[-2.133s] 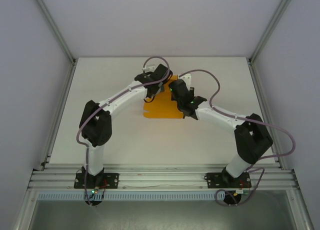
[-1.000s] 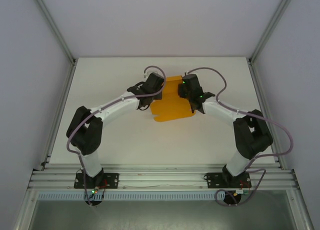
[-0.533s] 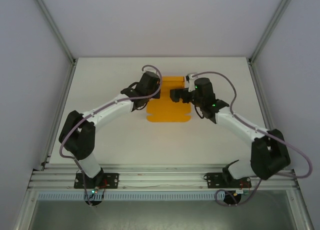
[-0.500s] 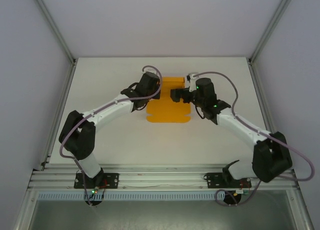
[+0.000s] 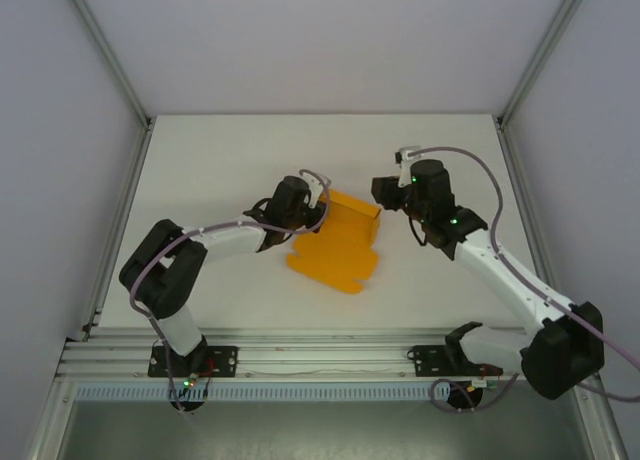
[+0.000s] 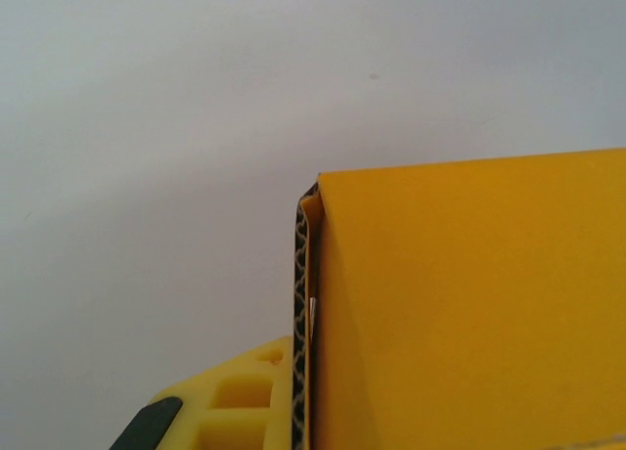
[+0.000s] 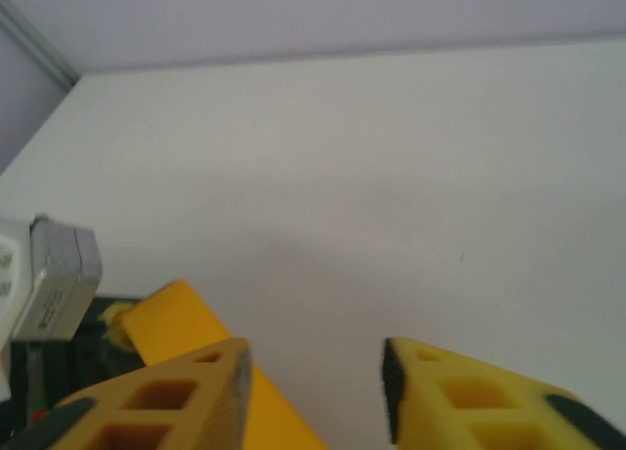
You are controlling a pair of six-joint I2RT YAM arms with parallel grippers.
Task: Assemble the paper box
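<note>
While the paper box (image 5: pixel 335 250) lies about at the worktop's (image 5: pixel 220 170) middle in the top external view, it is only part-formed: its near panel rests flat and its far panel is folded up. The left pincer (image 5: pixel 312 208) sits at the left end of that raised panel, touching it. The right pincer (image 5: pixel 383 190) hangs just beside the panel's right end, apart from the card. The raised panel's long axis runs across the worktop from left to right, slanting slightly nearer on the right. So the box lies to the left of the right pincer, which I judge the nearer to the free end.

From the left wrist, the orange card (image 6: pixel 469 313) covers the lower right, and its corrugated edge stands upright against a yellow finger (image 6: pixel 245 401). This pincer is clamped tight on the box.

From the right wrist, two yellow fingers (image 7: pixel 186 401) stand moderately apart with bare worktop (image 7: pixel 391 176) in the gap, so this pincer is parted and holds nothing. A corner of the box (image 7: pixel 181 323) shows lower left, beyond the left finger and outside the gap. To my eye, reaching it calls for a shift leftward.
</note>
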